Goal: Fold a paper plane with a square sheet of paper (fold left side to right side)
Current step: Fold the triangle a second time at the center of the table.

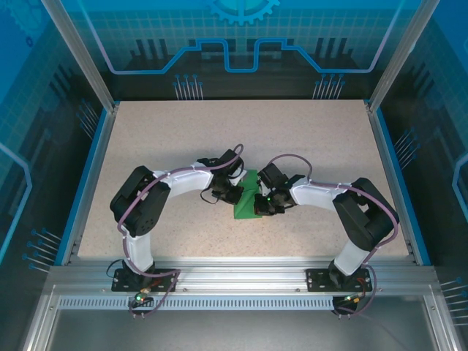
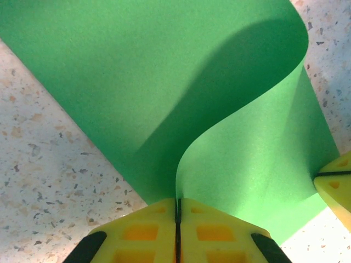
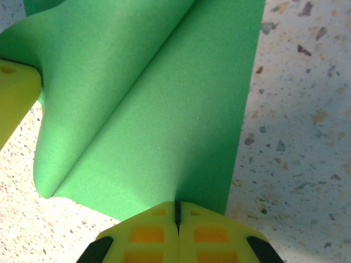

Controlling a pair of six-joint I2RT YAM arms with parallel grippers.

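Paper (image 1: 243, 207) is being held curled, frame centre, between left gripper (image 2: 177, 206) and right gripper (image 3: 177, 207), both clamped on it.

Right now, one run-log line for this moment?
left hand: shut on green paper sheet | right hand: shut on green paper sheet | sheet: curled over, fold rounded

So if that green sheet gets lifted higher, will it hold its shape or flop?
Probably flop: the green sheet bows in a loose curve between the left gripper and right gripper, both pinching its edge. It looks thin, so likely very light and easy to crease or tear if the pinches pull apart.
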